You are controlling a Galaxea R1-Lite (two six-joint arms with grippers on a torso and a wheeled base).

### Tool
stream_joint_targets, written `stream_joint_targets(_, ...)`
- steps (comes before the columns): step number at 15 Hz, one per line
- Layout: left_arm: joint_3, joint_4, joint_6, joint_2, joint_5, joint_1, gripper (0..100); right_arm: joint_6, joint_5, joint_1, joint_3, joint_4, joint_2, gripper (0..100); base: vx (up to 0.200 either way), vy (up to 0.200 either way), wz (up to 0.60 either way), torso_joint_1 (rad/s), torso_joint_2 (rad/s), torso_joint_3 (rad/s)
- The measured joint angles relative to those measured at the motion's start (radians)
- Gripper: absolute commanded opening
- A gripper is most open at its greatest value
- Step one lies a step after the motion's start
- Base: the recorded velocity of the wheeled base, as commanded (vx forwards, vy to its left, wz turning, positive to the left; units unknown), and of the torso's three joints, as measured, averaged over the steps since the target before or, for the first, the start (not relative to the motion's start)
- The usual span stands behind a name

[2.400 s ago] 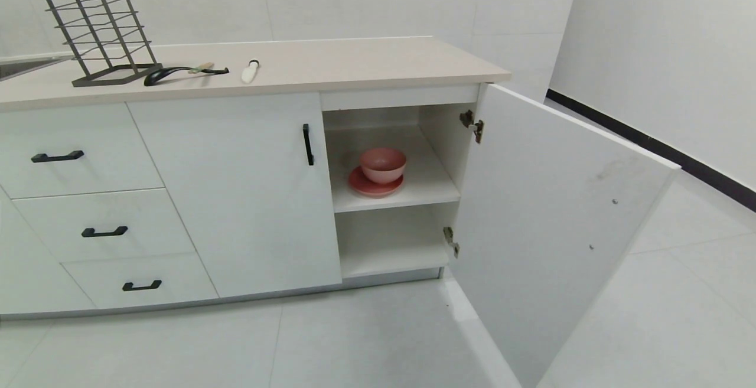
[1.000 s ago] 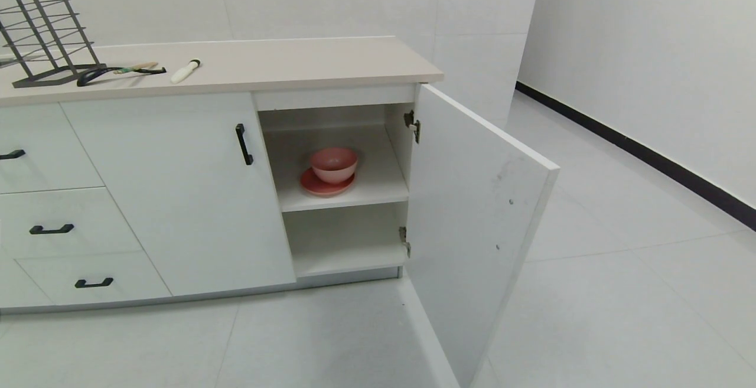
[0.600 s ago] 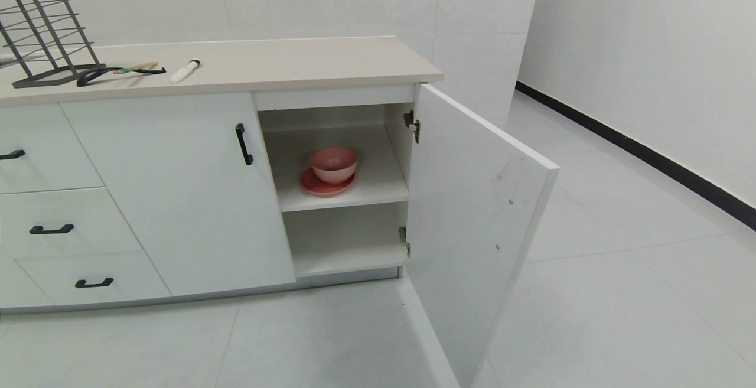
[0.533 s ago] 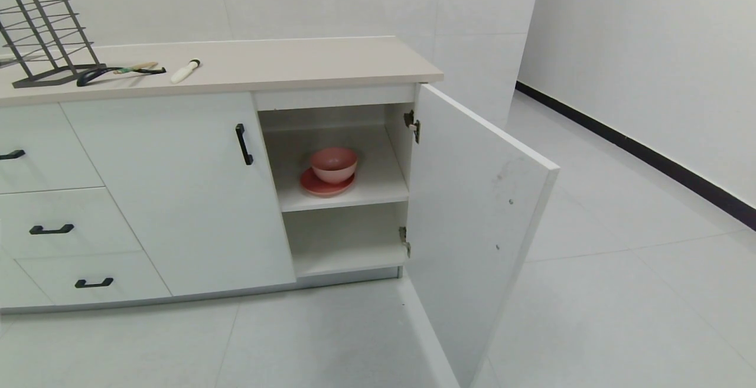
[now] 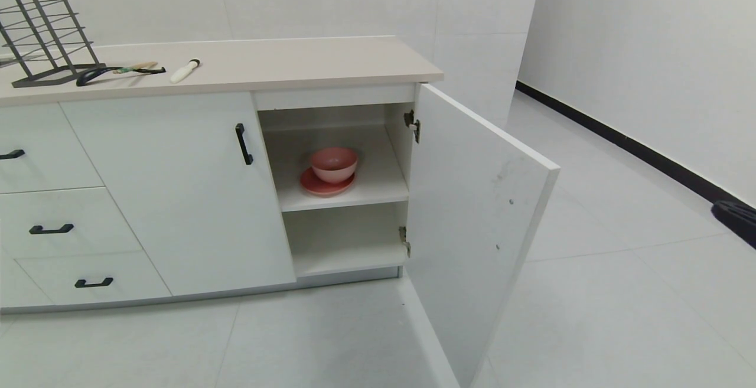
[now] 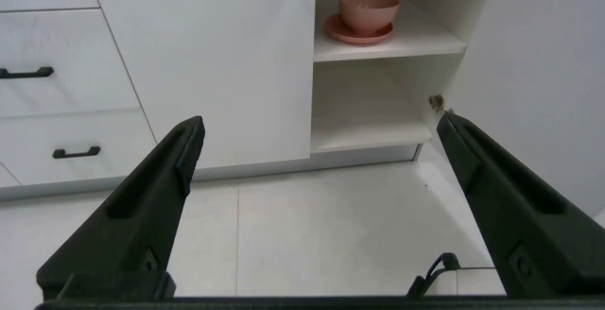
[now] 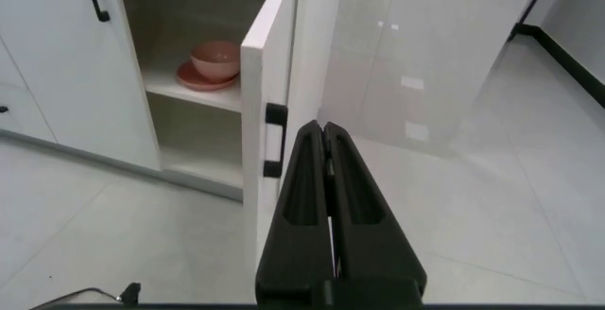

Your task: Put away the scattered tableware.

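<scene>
A pink bowl (image 5: 333,163) sits on a pink plate (image 5: 313,186) on the upper shelf of the open cabinet. On the countertop lie a black ladle (image 5: 94,74), a wooden-handled utensil (image 5: 136,67) and a white-handled tool (image 5: 184,71). My left gripper (image 6: 319,126) hangs open and empty over the floor, facing the cabinet, with the bowl (image 6: 369,9) and plate (image 6: 357,36) ahead of it. My right gripper (image 7: 324,130) is shut and empty, just outside the edge of the open door (image 7: 274,74), near its black handle (image 7: 274,140). A black end of my right arm (image 5: 735,218) shows at the far right.
The cabinet door (image 5: 472,211) stands wide open into the room. A dark wire rack (image 5: 41,28) stands at the counter's left end. Drawers with black handles (image 5: 52,229) are left of the closed door. The lower shelf (image 5: 348,258) is bare.
The camera swung right early on, shifting the whole picture left. Since half a second ago, a black end of my right arm has come into the head view's right edge.
</scene>
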Motion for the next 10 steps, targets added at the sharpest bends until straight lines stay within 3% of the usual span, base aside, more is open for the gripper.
stream_joint_targets(10,0.0,0.0,0.001,0.0,0.0,0.0,100,-0.053,0.005,0.01,-0.084,-0.416,0.503,0,0.0,0.0,0.0,0.0,0.0,0.0)
